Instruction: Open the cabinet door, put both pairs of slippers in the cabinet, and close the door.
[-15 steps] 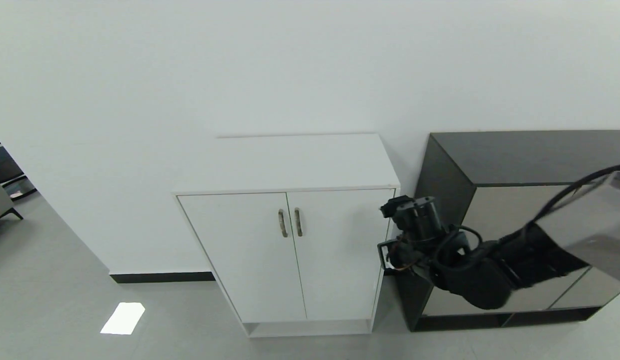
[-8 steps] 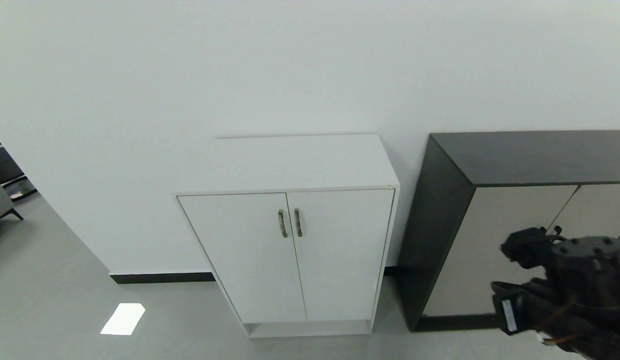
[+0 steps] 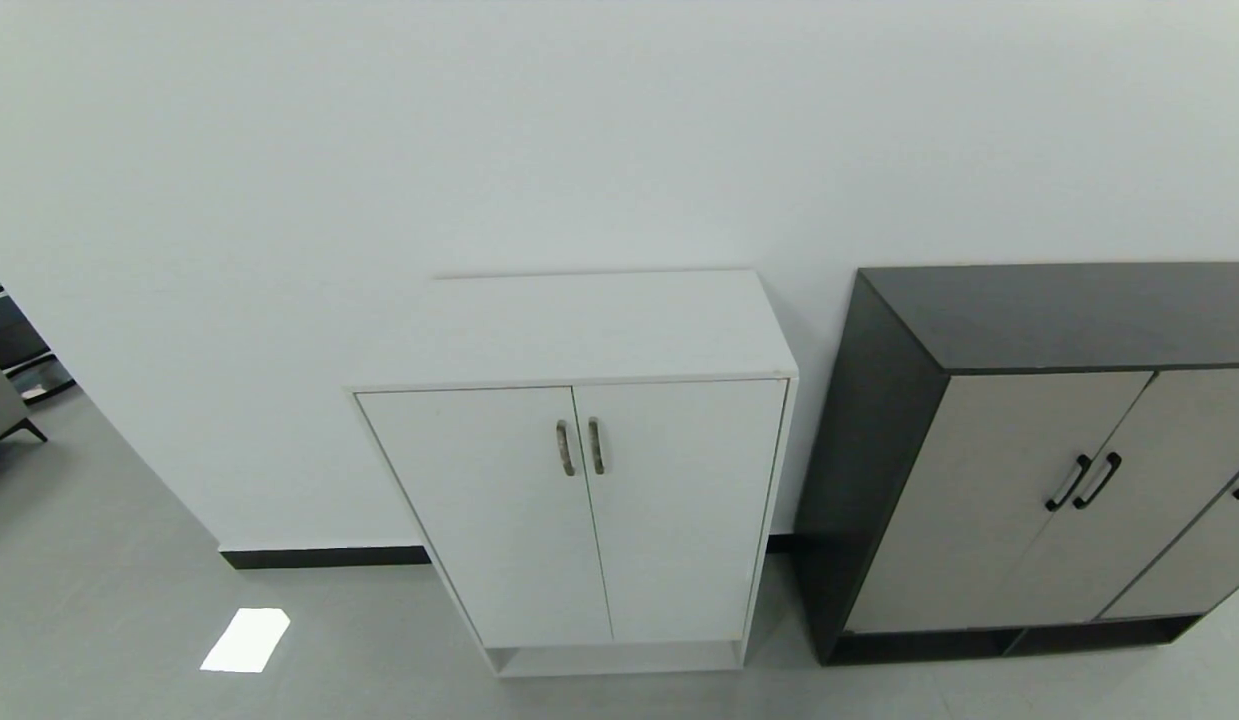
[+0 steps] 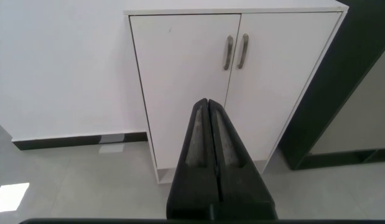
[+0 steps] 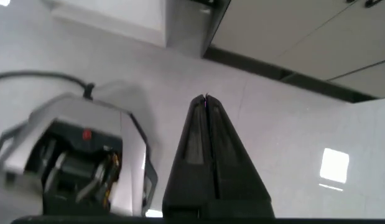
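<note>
White cabinet stands upright, doors seemingly shut, handles vertical.

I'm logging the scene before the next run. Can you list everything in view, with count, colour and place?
white cabinet: 1, white, against the wall, both doors shut
cabinet handles: 2, grey metal, side by side where its doors meet
dark cabinet: 1, black body with grey doors, right of the white cabinet
black handles: 3, black, on the grey doors, one cut by the view's edge
skirting strip: 1, black, foot of the wall
light patches: at least 2, bright white, on the grey floor
left claw: 1, black, shut, facing the white cabinet
right claw: 1, black, shut, over the floor
</note>
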`<state>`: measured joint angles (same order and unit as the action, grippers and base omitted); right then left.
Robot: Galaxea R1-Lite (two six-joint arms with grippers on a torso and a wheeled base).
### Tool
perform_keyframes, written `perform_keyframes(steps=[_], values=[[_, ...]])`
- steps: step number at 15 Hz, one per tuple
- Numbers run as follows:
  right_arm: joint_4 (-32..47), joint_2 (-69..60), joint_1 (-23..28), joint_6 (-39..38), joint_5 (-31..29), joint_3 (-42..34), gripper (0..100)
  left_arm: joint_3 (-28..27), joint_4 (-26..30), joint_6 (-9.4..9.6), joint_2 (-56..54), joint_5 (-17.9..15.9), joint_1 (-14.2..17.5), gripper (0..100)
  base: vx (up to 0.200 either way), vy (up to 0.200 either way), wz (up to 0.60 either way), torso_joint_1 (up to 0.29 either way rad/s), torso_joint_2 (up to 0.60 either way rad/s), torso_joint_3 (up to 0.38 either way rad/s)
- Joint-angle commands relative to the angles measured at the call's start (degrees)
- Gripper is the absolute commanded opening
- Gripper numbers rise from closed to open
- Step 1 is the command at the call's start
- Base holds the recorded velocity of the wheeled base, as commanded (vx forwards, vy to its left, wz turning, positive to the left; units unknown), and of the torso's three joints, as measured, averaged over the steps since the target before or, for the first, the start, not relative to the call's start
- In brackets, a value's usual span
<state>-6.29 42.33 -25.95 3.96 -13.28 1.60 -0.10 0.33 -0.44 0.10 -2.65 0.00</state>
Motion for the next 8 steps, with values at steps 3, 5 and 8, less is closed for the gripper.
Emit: perform_keyframes(steps=[3, 5, 8], values=[[3.5, -13.3, 0.9, 1.3, 9.9, -1.2, 0, 0.0, 0.0, -0.09, 0.0, 0.0, 0.0, 0, 0.0, 0.0, 0.0, 0.0, 0.0, 0.0], [3.3, -13.3, 0.2, 1.3, 13.5, -1.4, 0, 0.0, 0.0, -0.09, 0.0, 0.0, 0.0, 0, 0.0, 0.0, 0.0, 0.0, 0.0, 0.0], [5.9, -12.1, -2.3, 1.1, 19.3, -1.3, 0, 0.0, 0.0, -0.35, 0.0, 0.1, 0.0, 0, 0.0, 0.0, 0.0, 0.0, 0.0, 0.0]])
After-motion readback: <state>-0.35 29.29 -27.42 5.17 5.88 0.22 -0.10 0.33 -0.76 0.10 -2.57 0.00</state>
